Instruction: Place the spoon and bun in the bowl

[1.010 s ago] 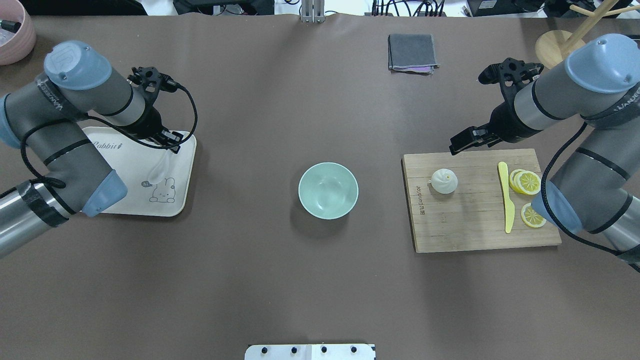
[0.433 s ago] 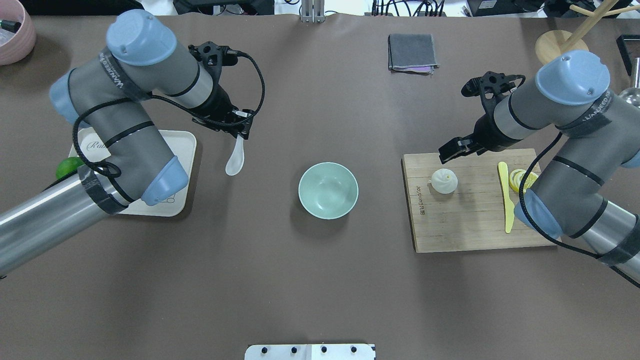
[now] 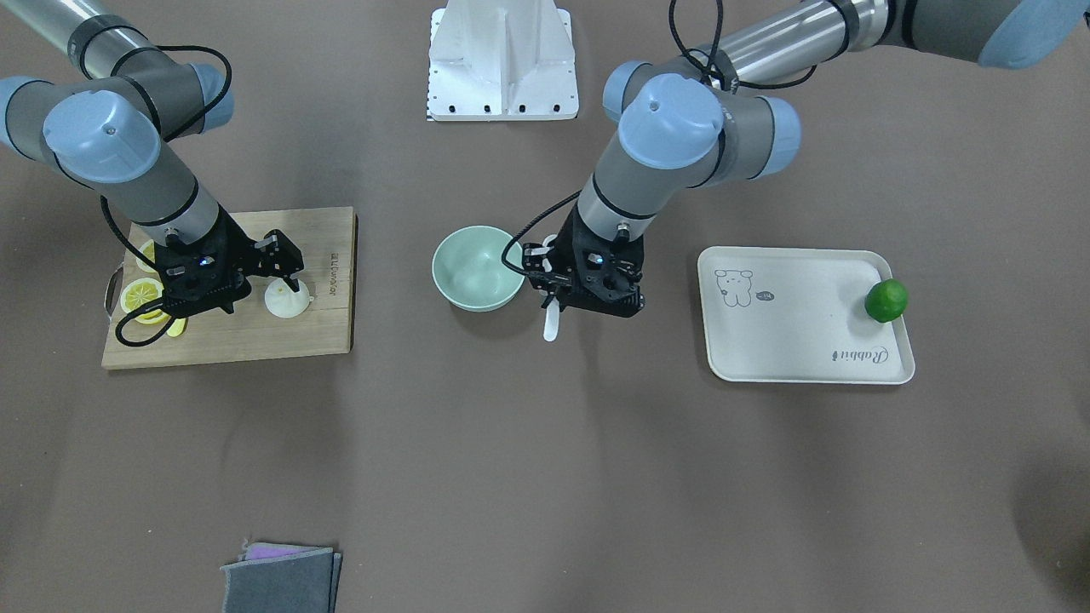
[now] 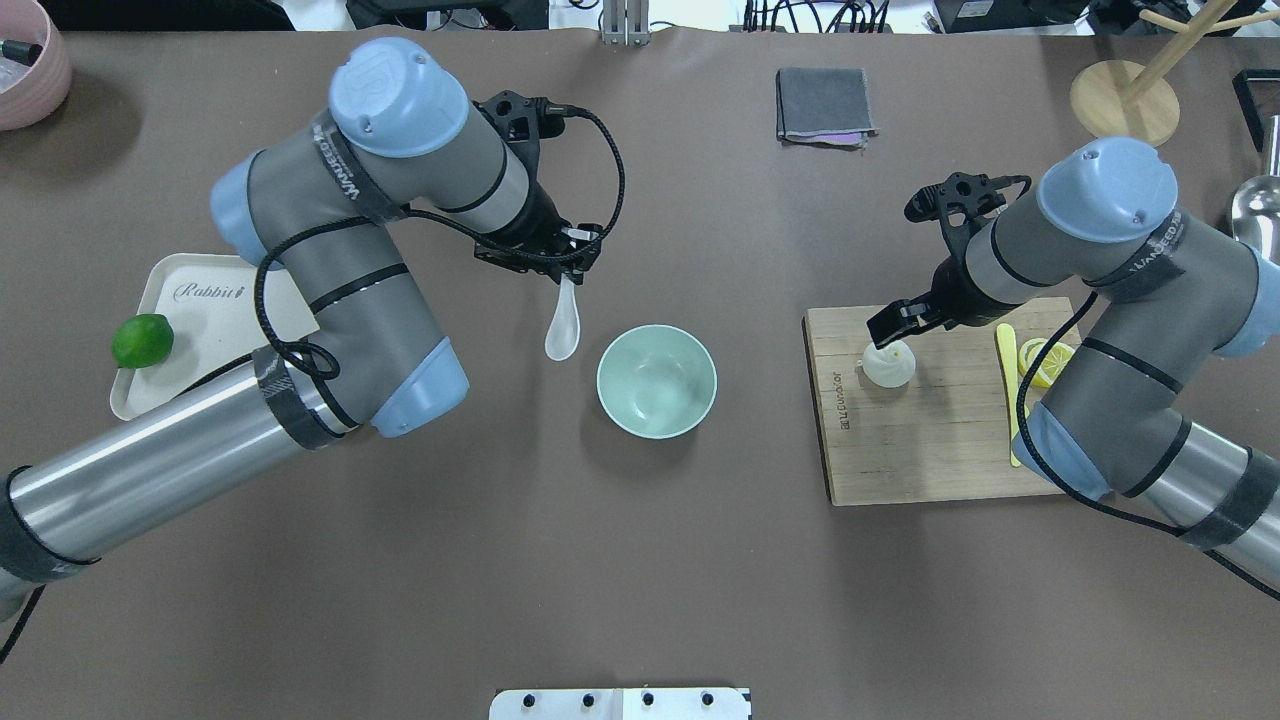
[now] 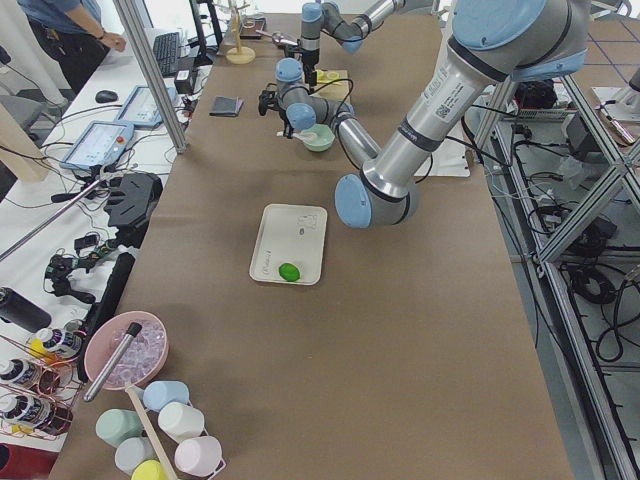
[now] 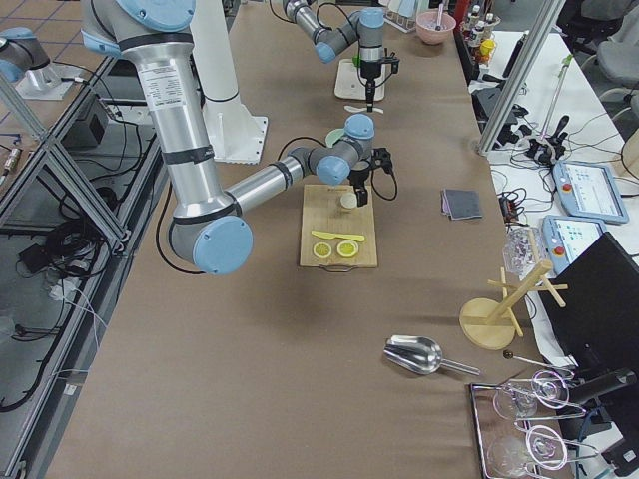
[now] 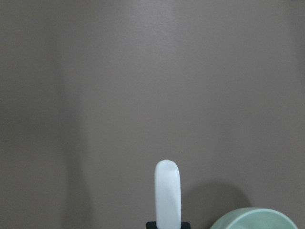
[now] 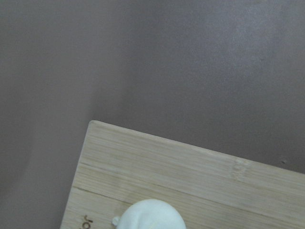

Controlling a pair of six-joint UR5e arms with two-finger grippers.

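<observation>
On your brown surface (image 4: 640, 560) a cream tray (image 4: 200, 325) sits at the robot's left, with a lime (image 4: 142, 340) resting on it at its outer edge. At the robot's right you have a wooden board (image 4: 930, 450) carrying lemon slices (image 3: 140, 295) and a yellow knife (image 4: 1006, 350) just beside them. Along the far edge you'll find a folded grey cloth (image 4: 823, 103), a wooden stand (image 4: 1125, 100), a metal scoop (image 6: 414, 352) and, in the opposite corner, a pink bowl (image 4: 25, 75).
</observation>
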